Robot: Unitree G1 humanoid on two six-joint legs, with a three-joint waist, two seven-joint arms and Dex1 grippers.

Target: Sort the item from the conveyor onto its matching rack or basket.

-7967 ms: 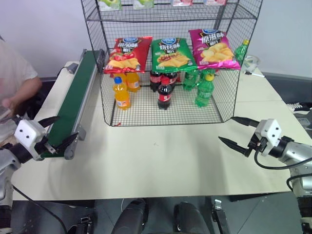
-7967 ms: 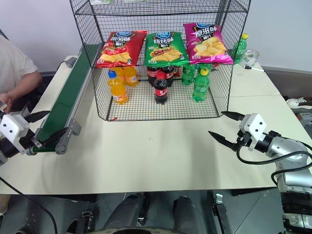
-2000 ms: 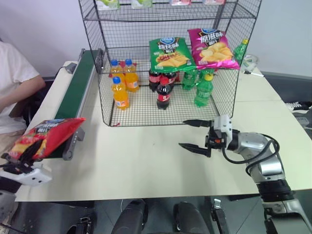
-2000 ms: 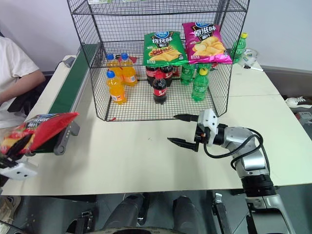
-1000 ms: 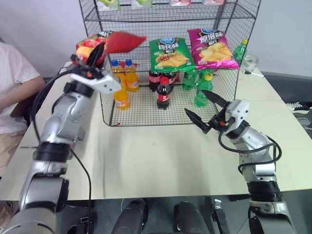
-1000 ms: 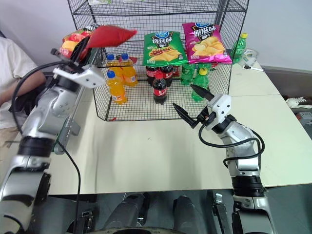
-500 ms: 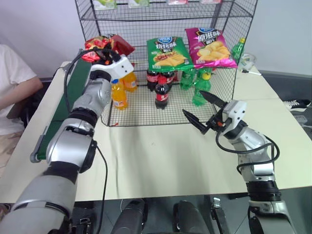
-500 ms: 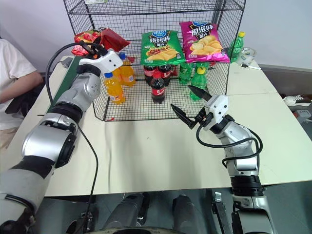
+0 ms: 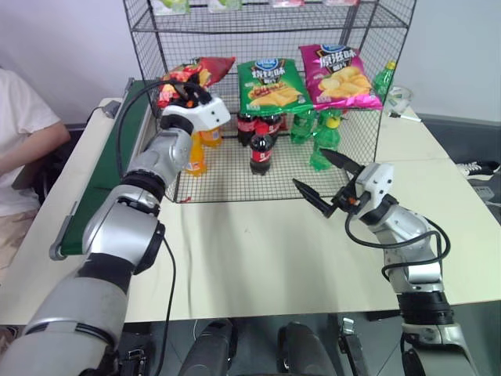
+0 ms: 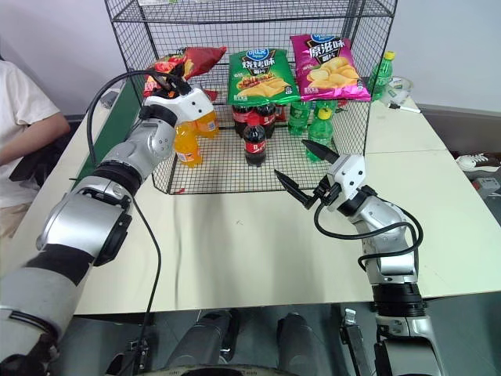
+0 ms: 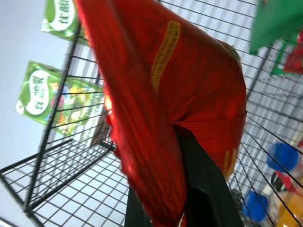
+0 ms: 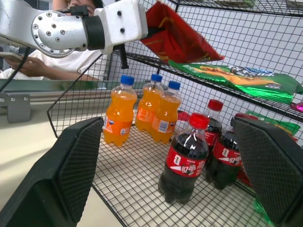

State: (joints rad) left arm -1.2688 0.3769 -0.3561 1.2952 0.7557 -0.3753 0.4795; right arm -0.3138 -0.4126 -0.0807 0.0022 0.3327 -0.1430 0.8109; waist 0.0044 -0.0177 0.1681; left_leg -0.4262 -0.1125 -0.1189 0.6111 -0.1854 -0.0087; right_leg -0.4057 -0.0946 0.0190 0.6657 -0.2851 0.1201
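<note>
Two robot arms reach over a pale table (image 9: pixel 258 258): nearest, the right gripper (image 9: pixel 321 177) hovers with fingers spread wide, while farther back the left gripper (image 9: pixel 182 92) pinches the red chip bag (image 9: pixel 202 69) at the black wire rack (image 9: pixel 376 117), beside the green chip bag (image 9: pixel 272 82).

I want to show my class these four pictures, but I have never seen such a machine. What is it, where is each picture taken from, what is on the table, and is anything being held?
It is a two-armed humanoid robot. Two pictures come from cameras in its head, two from cameras on its wrists. On the table stands a black wire rack with a green chip bag and a pink chip bag on a shelf, soda bottles below, and a green conveyor beside it. The left end effector is shut on a red chip bag, holding it at the shelf. The right end effector hangs open over the table. A person sits at the left edge.
</note>
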